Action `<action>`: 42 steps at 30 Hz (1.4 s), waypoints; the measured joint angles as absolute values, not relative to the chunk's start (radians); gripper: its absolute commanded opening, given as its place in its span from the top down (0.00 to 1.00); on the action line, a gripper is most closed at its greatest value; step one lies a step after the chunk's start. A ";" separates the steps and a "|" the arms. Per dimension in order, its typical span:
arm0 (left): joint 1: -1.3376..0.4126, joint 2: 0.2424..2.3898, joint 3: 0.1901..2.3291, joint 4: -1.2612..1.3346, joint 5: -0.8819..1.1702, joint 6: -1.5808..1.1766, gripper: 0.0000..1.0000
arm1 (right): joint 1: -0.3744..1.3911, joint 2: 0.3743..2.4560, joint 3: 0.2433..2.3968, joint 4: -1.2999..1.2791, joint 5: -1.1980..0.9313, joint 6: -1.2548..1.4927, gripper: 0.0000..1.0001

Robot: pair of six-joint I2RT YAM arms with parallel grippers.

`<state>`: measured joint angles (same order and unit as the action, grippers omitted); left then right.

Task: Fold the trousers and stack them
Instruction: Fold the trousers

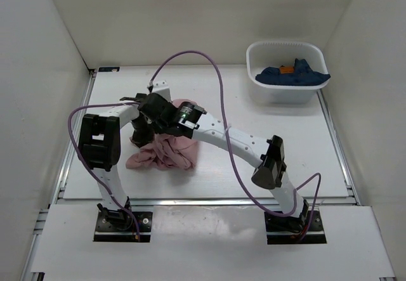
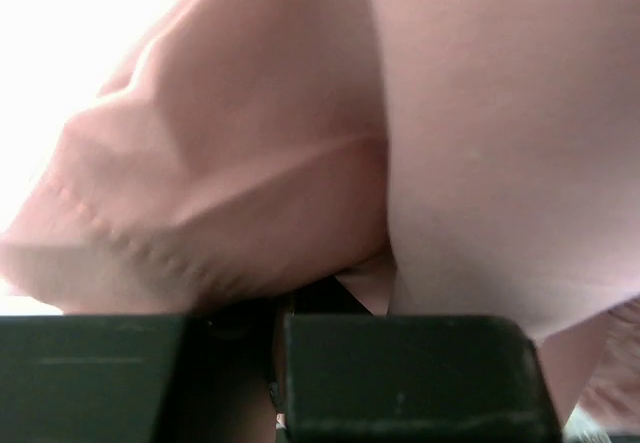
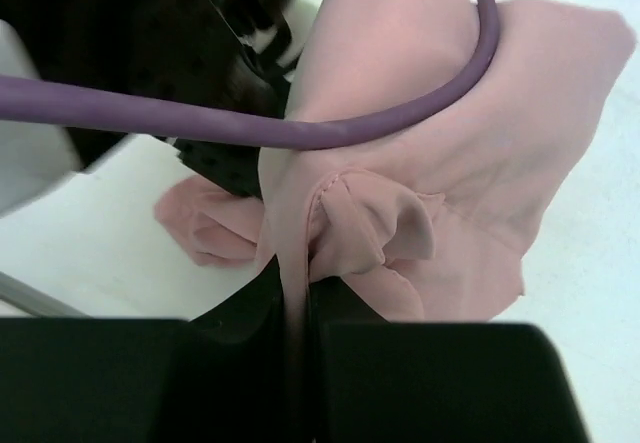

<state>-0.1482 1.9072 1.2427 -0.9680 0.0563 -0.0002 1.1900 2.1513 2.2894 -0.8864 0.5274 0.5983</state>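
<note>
The trousers (image 1: 166,154) lay bunched in a wrinkled pink heap on the left half of the counter (image 1: 266,129), with part of the cloth drawn up off the surface toward the right one of the two wrists that met above it. The right pincer (image 3: 298,353) was closed to a narrow slit on a thin fold of the pink fabric, which ran up out of its jaws while a gathered pleat and looser cloth hung beside it down to the counter. The left pincer (image 2: 280,363) also looked closed on the trousers: its jaws stood almost together and pink cloth dipped into the slim gap between them, though the fabric filled that view so fully that the exact bite was hard to read. Holding two points close together, only the right one raised, probably served to lift the garment out of its crumple, so the arms could spread apart and let the legs hang out straight before any folding; that is a judgement, as no leg or waistband could be told apart in the heap. A purple cable (image 3: 400,113) crossed right in front of the held cloth and could snag it. Well apart at the far right stood a white bin (image 1: 256,87) with a dark navy garment (image 1: 292,75) inside, untouched. The task seemed at an early stage, nothing yet flat or folded.
</note>
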 measured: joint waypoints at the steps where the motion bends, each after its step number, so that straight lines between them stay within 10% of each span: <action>1: -0.148 1.906 1.243 -0.965 0.044 -0.001 0.86 | 1.189 2.136 2.291 -0.876 0.530 0.596 1.00; 18: -0.133 1.831 1.298 -0.916 -0.201 0.000 0.25 | 0.760 1.432 1.736 -1.105 0.577 0.574 1.00; 36: -0.328 2.034 1.448 -1.018 0.132 0.000 0.22 | 0.860 1.963 1.847 -1.023 0.414 0.576 1.00; 42: -0.319 2.059 1.465 -1.039 0.183 0.000 0.46 | 0.932 2.061 2.009 -0.909 0.427 0.648 0.99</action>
